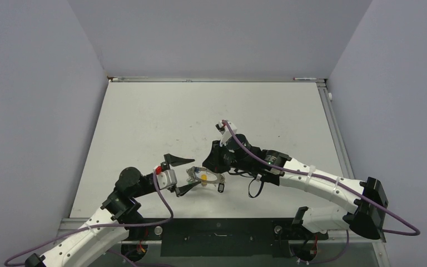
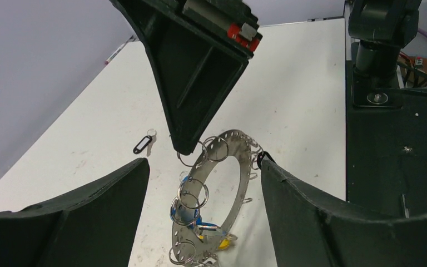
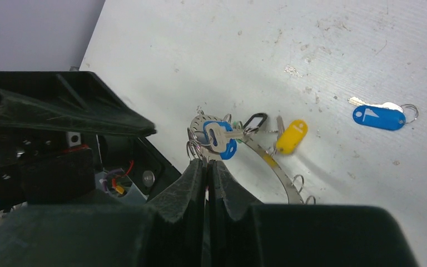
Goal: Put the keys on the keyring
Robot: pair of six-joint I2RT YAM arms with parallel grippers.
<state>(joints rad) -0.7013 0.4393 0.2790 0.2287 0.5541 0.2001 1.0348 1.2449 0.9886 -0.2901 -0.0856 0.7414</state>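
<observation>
Your keyring [image 2: 231, 142] is tilting up near the middle of the near edge of the table [image 1: 144, 111], with a blue key [image 3: 221, 139] and a yellow key [image 3: 291, 136] at its rim. Your right hand [image 3: 206, 162] is pinching that rim, fingers clamped on it. Your left hand [image 2: 203, 164] is gaping wide around it. A loose blue key [image 3: 378, 117] is lying apart on the table.

No legible text, brand or number anywhere; white mark on blue key tag [image 3: 378, 117] unreadable.

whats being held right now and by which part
The right claw is shut on the keyring, pinching its rim; the left claw is open, holding nothing.
</observation>
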